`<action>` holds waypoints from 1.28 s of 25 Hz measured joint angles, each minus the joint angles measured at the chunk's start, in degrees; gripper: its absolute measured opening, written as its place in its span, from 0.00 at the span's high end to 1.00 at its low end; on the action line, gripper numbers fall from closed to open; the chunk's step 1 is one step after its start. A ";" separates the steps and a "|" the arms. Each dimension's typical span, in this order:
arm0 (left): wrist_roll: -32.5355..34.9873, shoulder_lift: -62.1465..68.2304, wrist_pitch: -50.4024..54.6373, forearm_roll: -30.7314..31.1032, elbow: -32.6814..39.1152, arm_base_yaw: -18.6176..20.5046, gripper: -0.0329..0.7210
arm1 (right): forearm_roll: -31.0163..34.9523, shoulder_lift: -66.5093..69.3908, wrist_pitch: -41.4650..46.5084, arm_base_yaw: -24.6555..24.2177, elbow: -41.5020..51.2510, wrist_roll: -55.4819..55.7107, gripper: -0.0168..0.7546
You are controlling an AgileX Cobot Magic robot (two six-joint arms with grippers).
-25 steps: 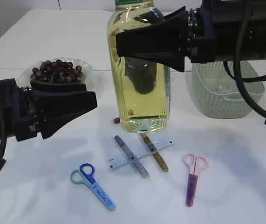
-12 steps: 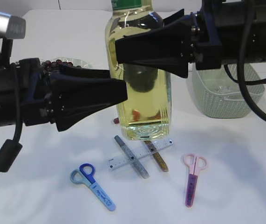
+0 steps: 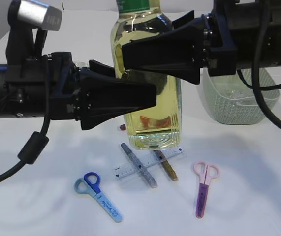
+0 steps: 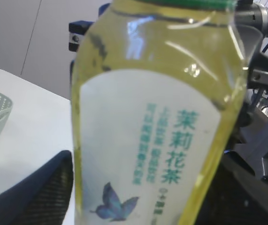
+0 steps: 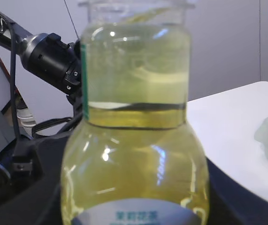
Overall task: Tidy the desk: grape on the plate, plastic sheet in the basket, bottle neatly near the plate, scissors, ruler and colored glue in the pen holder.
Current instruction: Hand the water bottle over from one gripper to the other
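Exterior view: the bottle (image 3: 147,73) of yellow-green tea is held upright above the table, with both claws on it. The right gripper (image 3: 130,51) comes in from the right and pinches the bottle up high, jaws on either side of its shoulder. The left gripper (image 3: 147,93) reaches in from the left at mid-height, its jaws spread around the body, though I can't tell if they're actually pressing it. In front of the bottle lie 2 glue pens (image 3: 139,165) crossed under a clear ruler (image 3: 130,169), then blue scissors (image 3: 98,195) at front left and pink scissors (image 3: 203,188) at front right. A green basket (image 3: 238,101) sits at the back right.

Left wrist view: the bottle (image 4: 157,117) fills the frame, white label with teal characters and a butterfly, 1 dark finger (image 4: 35,197) showing low on the left.

Right wrist view: the bottle's (image 5: 136,122) neck and shoulder are dead center, liquid line just below the neck, dark jaw edges hugging both lower corners.
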 joint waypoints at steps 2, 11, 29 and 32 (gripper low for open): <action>-0.23 0.70 -0.15 0.14 -0.14 -0.40 0.13 | 0.72 0.00 0.00 0.00 0.00 0.00 0.38; -0.23 2.10 -0.05 -1.45 -0.47 -2.18 0.14 | 1.51 0.00 0.00 -0.04 -0.22 0.14 0.38; -0.12 4.14 -0.56 -0.22 -3.58 -2.71 0.16 | 1.80 0.00 -0.20 -0.03 -0.26 0.26 0.38; -0.12 4.29 -0.60 -0.01 -4.22 -2.71 0.16 | 1.80 0.00 -0.35 -0.03 -0.26 0.26 0.38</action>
